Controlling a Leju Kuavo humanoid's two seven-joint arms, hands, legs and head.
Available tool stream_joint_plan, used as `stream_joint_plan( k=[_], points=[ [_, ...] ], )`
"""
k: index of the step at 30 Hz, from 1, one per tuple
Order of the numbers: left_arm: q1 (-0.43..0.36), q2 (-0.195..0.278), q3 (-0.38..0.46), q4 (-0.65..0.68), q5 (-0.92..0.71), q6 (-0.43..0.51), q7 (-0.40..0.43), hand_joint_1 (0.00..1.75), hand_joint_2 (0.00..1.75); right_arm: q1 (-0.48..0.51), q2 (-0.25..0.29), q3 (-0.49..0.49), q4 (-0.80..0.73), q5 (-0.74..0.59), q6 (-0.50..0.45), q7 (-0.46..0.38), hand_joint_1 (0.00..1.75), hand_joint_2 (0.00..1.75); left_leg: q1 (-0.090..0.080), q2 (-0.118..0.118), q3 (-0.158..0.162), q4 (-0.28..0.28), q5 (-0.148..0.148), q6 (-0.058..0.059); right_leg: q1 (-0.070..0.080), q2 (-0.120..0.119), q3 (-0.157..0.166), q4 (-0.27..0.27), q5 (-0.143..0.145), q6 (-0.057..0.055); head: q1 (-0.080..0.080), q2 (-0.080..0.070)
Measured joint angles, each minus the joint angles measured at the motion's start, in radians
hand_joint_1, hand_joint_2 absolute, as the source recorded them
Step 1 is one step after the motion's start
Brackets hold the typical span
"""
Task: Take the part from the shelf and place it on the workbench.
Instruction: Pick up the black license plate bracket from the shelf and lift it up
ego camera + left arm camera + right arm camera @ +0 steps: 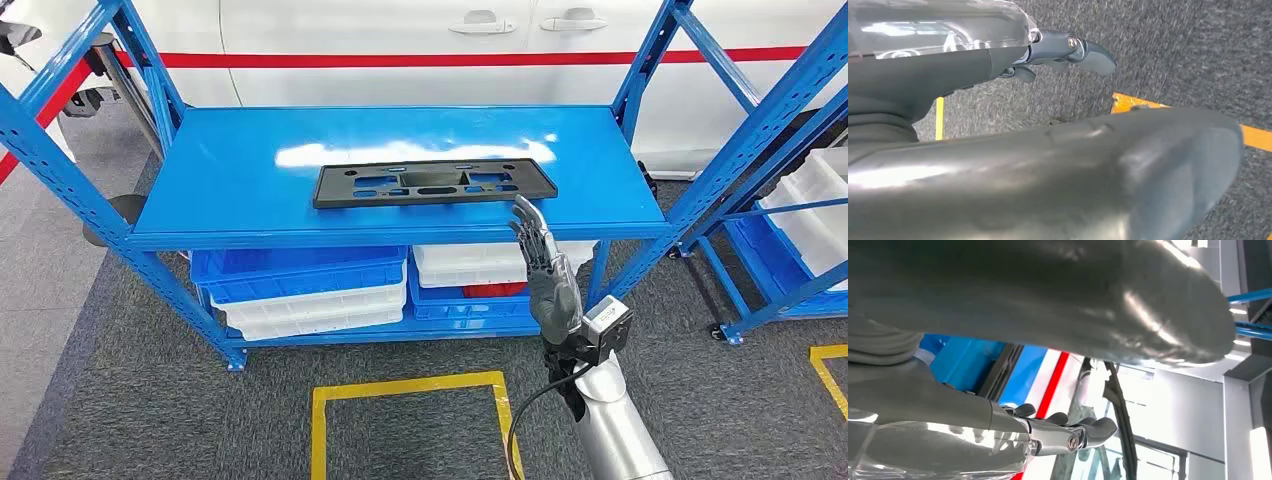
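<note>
The part (434, 182) is a long flat black plastic plate with cut-outs, lying on the blue shelf top (230, 190) toward its front edge. My right hand (541, 262) is raised in front of the shelf edge, just below the part's right end, fingers stretched upward and holding nothing. In the right wrist view the right hand (1048, 300) has its thumb and fingers extended, with the part's dark edge (1000, 371) beyond them. The left wrist view shows my left hand (1048, 165) hanging over grey carpet with its fingers extended and nothing in it.
Blue and white bins (300, 290) sit on the lower shelf. A second blue rack (790, 200) with white bins stands at the right. A white car body with a red stripe (400, 58) is behind the shelf. Yellow floor tape (410, 385) marks the carpet.
</note>
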Motion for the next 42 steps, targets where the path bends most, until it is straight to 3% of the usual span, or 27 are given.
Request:
stream_joint_plan(
  k=[2, 4, 5, 6, 8, 10, 12, 14, 15, 16, 17, 19, 20, 21, 24, 26, 29, 30, 31, 32, 33, 35, 37, 40, 42],
  points=[
    [0.001, 0.000, 0.000, 0.000, 0.000, -0.001, 0.000, 0.00, 0.00, 0.001, 0.000, 0.000, 0.000, 0.000, 0.000, 0.000, 0.00, 0.00, -0.002, 0.000, 0.018, 0.000, -0.013, -0.002, 0.002, 0.000, 0.015, -0.065, 0.046, -0.007, 0.000, 0.000],
    [0.002, -0.002, 0.000, 0.000, -0.001, -0.002, 0.000, 0.00, 0.00, 0.002, 0.000, 0.000, 0.000, 0.000, -0.001, -0.001, 0.00, 0.00, -0.005, 0.000, 0.047, -0.001, -0.037, -0.006, 0.011, 0.000, 0.043, -0.187, 0.145, -0.023, 0.000, 0.000],
    [0.001, -0.003, 0.000, 0.001, -0.001, -0.002, 0.000, 0.00, 0.00, 0.004, -0.001, -0.001, 0.000, 0.000, -0.002, -0.001, 0.00, 0.00, -0.006, -0.001, 0.059, -0.003, -0.050, -0.011, 0.016, 0.000, 0.055, -0.228, 0.178, -0.030, 0.000, 0.000],
    [0.000, -0.004, 0.000, 0.001, -0.001, -0.002, -0.001, 0.00, 0.00, 0.007, -0.001, -0.001, -0.001, 0.000, -0.002, -0.001, 0.00, 0.00, -0.008, -0.002, 0.072, -0.002, -0.057, -0.016, 0.019, 0.001, 0.063, -0.249, 0.192, -0.035, 0.000, 0.000],
    [-0.003, -0.004, 0.000, 0.001, -0.002, -0.002, -0.002, 0.00, 0.00, 0.007, -0.002, -0.001, -0.003, 0.000, -0.002, -0.001, 0.00, 0.00, -0.009, -0.001, 0.087, 0.009, -0.058, -0.028, 0.018, 0.004, 0.084, -0.259, 0.180, -0.043, 0.000, 0.000],
    [-0.006, -0.002, 0.000, 0.001, -0.002, -0.002, -0.002, 0.00, 0.00, 0.004, -0.003, -0.002, -0.004, 0.000, -0.002, -0.002, 0.00, 0.00, -0.008, 0.002, 0.067, 0.067, -0.051, -0.036, 0.013, 0.005, 0.111, -0.269, 0.170, -0.053, 0.000, 0.000],
    [-0.009, -0.001, 0.000, 0.001, -0.004, -0.003, -0.003, 0.00, 0.00, 0.004, -0.004, -0.002, -0.005, 0.000, -0.003, -0.002, 0.00, 0.00, -0.005, 0.003, -0.001, 0.176, -0.077, -0.044, 0.012, 0.004, 0.133, -0.273, 0.155, -0.061, 0.000, 0.000],
    [-0.006, -0.002, -0.001, 0.002, -0.007, -0.004, -0.005, 0.00, 0.00, 0.007, -0.004, -0.002, -0.004, 0.001, -0.003, -0.002, 0.00, 0.00, -0.002, 0.003, -0.080, 0.264, -0.137, -0.053, 0.012, 0.005, 0.154, -0.273, 0.135, -0.064, 0.000, 0.000],
    [-0.003, -0.001, -0.001, 0.002, -0.008, -0.004, -0.006, 0.00, 0.00, 0.009, -0.004, -0.002, -0.004, 0.001, -0.003, -0.003, 0.00, 0.00, -0.001, 0.003, -0.107, 0.274, -0.158, -0.055, 0.012, 0.006, 0.167, -0.273, 0.125, -0.064, 0.000, 0.000],
    [-0.001, -0.001, -0.001, 0.002, -0.009, -0.004, -0.006, 0.00, 0.00, 0.012, -0.004, -0.002, -0.004, 0.001, -0.004, -0.003, 0.00, 0.00, 0.000, 0.003, -0.121, 0.257, -0.159, -0.055, 0.012, 0.007, 0.181, -0.273, 0.114, -0.063, 0.000, 0.000],
    [0.000, -0.001, -0.001, 0.002, -0.009, -0.004, -0.008, 0.00, 0.00, 0.014, -0.004, -0.002, -0.004, 0.001, -0.005, -0.003, 0.00, 0.00, 0.000, 0.003, -0.124, 0.214, -0.130, -0.052, 0.012, 0.008, 0.196, -0.273, 0.103, -0.061, 0.000, 0.000],
    [0.003, 0.001, -0.001, 0.002, -0.011, -0.004, -0.010, 0.00, 0.00, 0.018, -0.004, -0.002, -0.004, 0.001, -0.007, -0.004, 0.00, 0.00, -0.003, 0.004, -0.113, 0.099, -0.021, -0.043, 0.014, 0.010, 0.221, -0.271, 0.082, -0.055, 0.000, 0.000],
    [0.004, 0.002, -0.001, 0.002, -0.011, -0.004, -0.010, 0.00, 0.00, 0.021, -0.004, -0.002, -0.005, 0.001, -0.008, -0.004, 0.00, 0.00, -0.005, 0.003, -0.107, 0.058, 0.017, -0.037, 0.015, 0.011, 0.230, -0.271, 0.072, -0.050, 0.000, 0.000],
    [0.005, 0.002, -0.001, 0.002, -0.012, -0.004, -0.011, 0.00, 0.00, 0.023, -0.004, -0.002, -0.005, 0.002, -0.009, -0.005, 0.00, 0.00, -0.007, 0.003, -0.103, 0.034, 0.038, -0.031, 0.016, 0.013, 0.238, -0.269, 0.065, -0.044, 0.000, 0.000],
    [0.004, 0.002, -0.002, 0.002, -0.012, -0.004, -0.011, 0.00, 0.00, 0.025, -0.005, -0.003, -0.010, 0.003, -0.009, -0.008, 0.00, 0.00, -0.004, 0.003, -0.077, 0.016, 0.054, -0.011, 0.018, 0.014, 0.255, -0.250, 0.057, -0.024, 0.000, 0.000],
    [0.000, 0.001, -0.002, 0.002, -0.012, -0.004, -0.011, 0.00, 0.00, 0.022, -0.006, -0.004, -0.012, 0.004, -0.008, -0.009, 0.00, 0.00, 0.000, 0.004, -0.061, 0.012, 0.060, -0.002, 0.015, 0.011, 0.231, -0.195, 0.027, -0.013, 0.000, 0.000],
    [-0.004, 0.001, -0.003, 0.002, -0.011, -0.001, -0.010, 0.00, 0.00, 0.019, -0.008, -0.002, -0.013, 0.006, -0.008, -0.008, 0.00, 0.00, 0.000, 0.004, -0.055, 0.011, 0.051, 0.002, 0.005, 0.008, 0.125, -0.040, -0.048, 0.002, 0.000, 0.000],
    [-0.004, 0.002, -0.002, 0.002, -0.010, 0.000, -0.008, 0.00, 0.00, 0.018, -0.008, -0.001, -0.013, 0.006, -0.008, -0.006, 0.00, 0.00, 0.000, 0.003, -0.053, 0.011, 0.047, 0.001, 0.001, 0.007, 0.097, -0.015, -0.051, 0.005, 0.000, 0.000],
    [-0.004, 0.002, -0.002, 0.002, -0.010, 0.001, -0.006, 0.00, 0.00, 0.016, -0.008, 0.000, -0.013, 0.006, -0.008, -0.004, 0.00, 0.00, 0.000, 0.002, -0.049, 0.011, 0.042, 0.000, -0.001, 0.006, 0.085, -0.021, -0.034, 0.007, 0.000, 0.000],
    [-0.003, 0.002, -0.002, 0.002, -0.009, 0.001, -0.004, 0.00, 0.00, 0.013, -0.008, 0.002, -0.013, 0.006, -0.008, -0.002, 0.00, 0.00, 0.000, 0.002, -0.043, 0.011, 0.037, -0.002, -0.004, 0.004, 0.091, -0.063, 0.007, 0.007, 0.000, 0.000],
    [-0.002, 0.002, -0.002, 0.002, -0.009, 0.002, -0.003, 0.00, 0.00, 0.009, -0.008, 0.004, -0.013, 0.007, -0.008, -0.001, 0.00, 0.00, 0.000, 0.001, -0.035, 0.011, 0.031, -0.005, -0.005, 0.002, 0.108, -0.129, 0.057, 0.005, 0.000, 0.000],
    [-0.004, 0.001, -0.002, 0.002, -0.009, 0.002, -0.001, 0.00, 0.00, 0.001, -0.009, 0.007, -0.012, 0.007, -0.007, 0.000, 0.00, 0.00, 0.001, 0.001, -0.024, 0.008, 0.022, -0.014, 0.000, 0.000, 0.138, -0.232, 0.107, -0.005, 0.000, 0.000],
    [-0.006, 0.001, -0.002, 0.002, -0.009, 0.003, -0.001, 0.00, 0.00, -0.002, -0.009, 0.009, -0.011, 0.008, -0.007, 0.000, 0.00, 0.00, 0.000, 0.001, -0.019, 0.007, 0.020, -0.027, 0.007, -0.002, 0.143, -0.258, 0.111, -0.021, 0.000, 0.000],
    [-0.007, 0.001, -0.002, 0.002, -0.009, 0.005, 0.000, 0.00, 0.00, -0.006, -0.010, 0.014, -0.012, 0.013, -0.007, 0.000, 0.00, 0.00, 0.000, 0.002, -0.022, 0.035, 0.013, -0.042, 0.004, 0.000, 0.162, -0.273, 0.123, -0.041, 0.001, 0.000],
    [-0.009, 0.002, -0.002, 0.002, -0.009, 0.007, 0.001, 0.00, 0.00, -0.010, -0.011, 0.023, -0.014, 0.034, -0.015, 0.002, 0.00, 0.00, 0.002, 0.003, -0.068, 0.121, -0.024, -0.046, 0.002, -0.002, 0.176, -0.279, 0.119, -0.051, 0.000, 0.000]
  ],
)
